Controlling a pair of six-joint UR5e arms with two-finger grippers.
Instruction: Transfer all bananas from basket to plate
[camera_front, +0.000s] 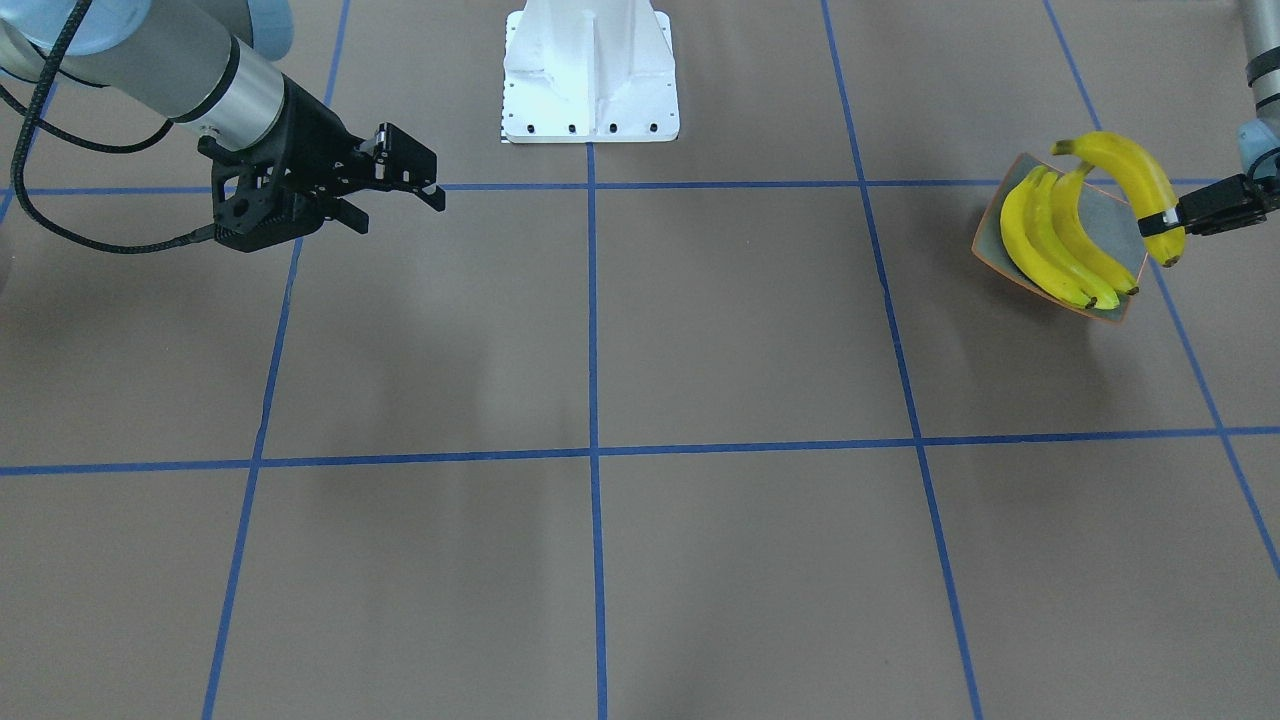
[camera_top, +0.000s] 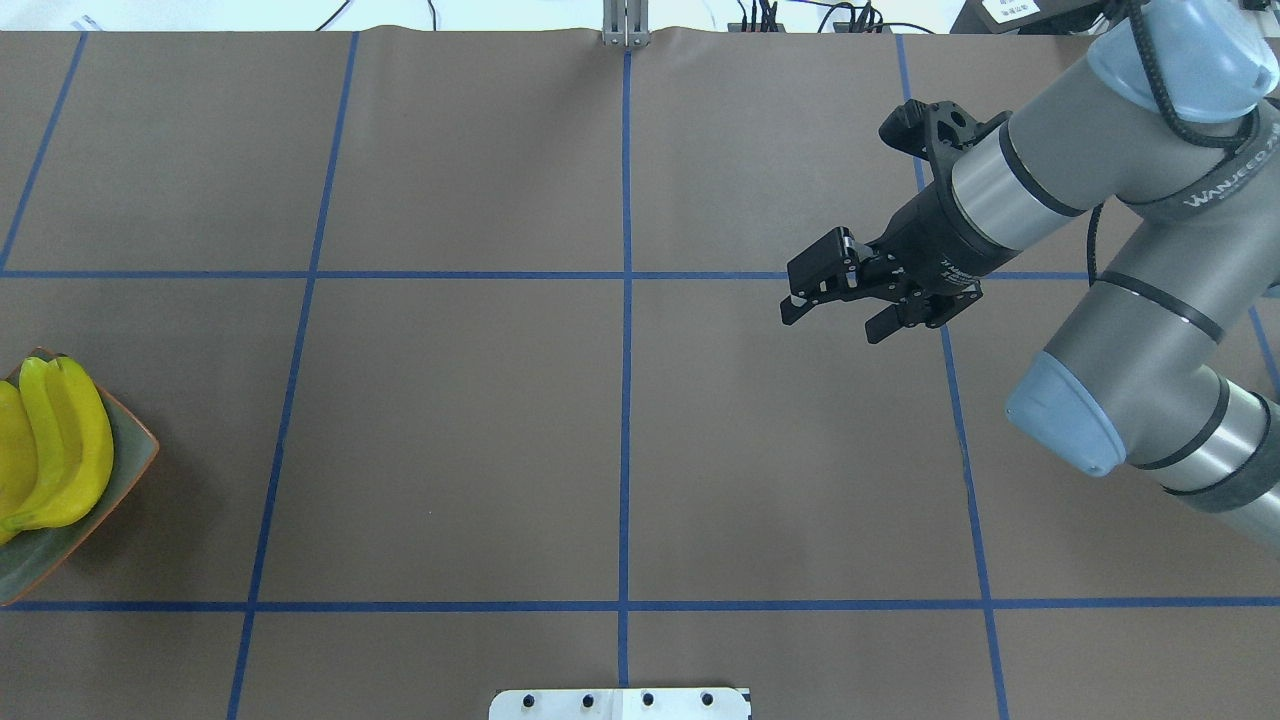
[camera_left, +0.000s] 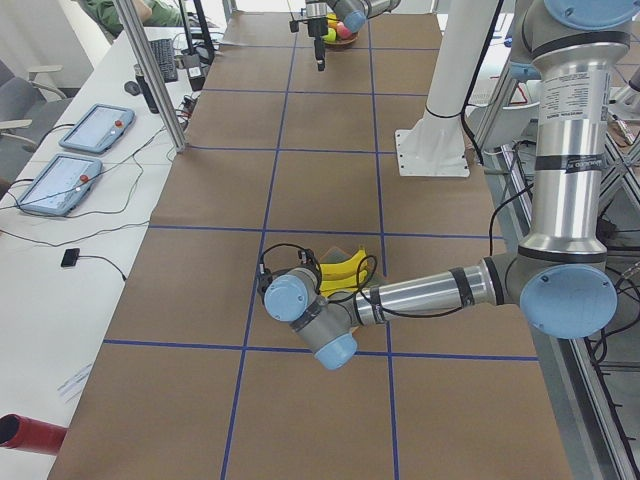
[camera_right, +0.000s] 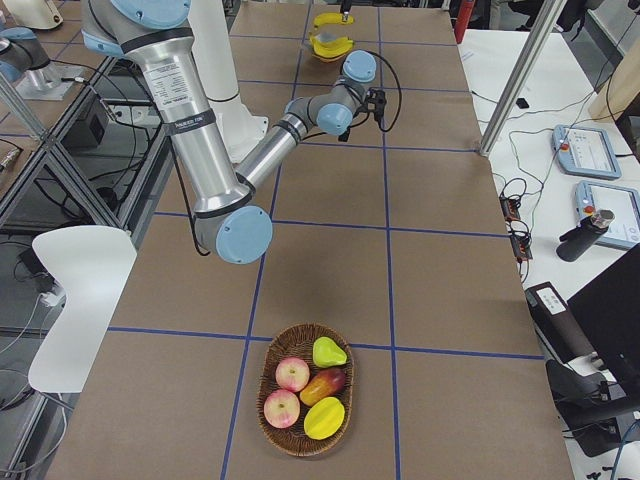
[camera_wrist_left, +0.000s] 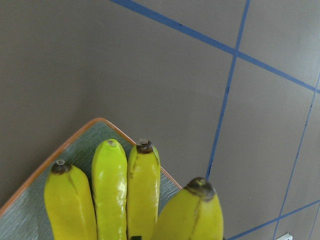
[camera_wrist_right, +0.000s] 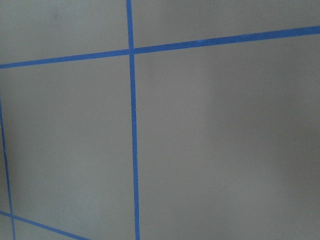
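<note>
The grey plate (camera_front: 1115, 205) with an orange rim sits at the table's left end. Three yellow bananas (camera_front: 1045, 240) lie side by side in it. My left gripper (camera_front: 1165, 222) is shut on another banana (camera_front: 1120, 160) near its lower end and holds it just above the plate's edge. The left wrist view shows the plate (camera_wrist_left: 80, 150), the three lying bananas (camera_wrist_left: 110, 190) and the held banana (camera_wrist_left: 195, 215) closest. My right gripper (camera_front: 400, 208) is open and empty, hovering above the table; it also shows in the overhead view (camera_top: 832, 322). The basket (camera_right: 262, 385) holds no bananas.
The basket at the table's right end holds two apples (camera_right: 292, 374), a green pear (camera_right: 327, 351) and other fruit. The white robot base (camera_front: 590, 70) stands at the middle of the robot's side. Blue tape lines (camera_top: 625, 400) cross the brown table.
</note>
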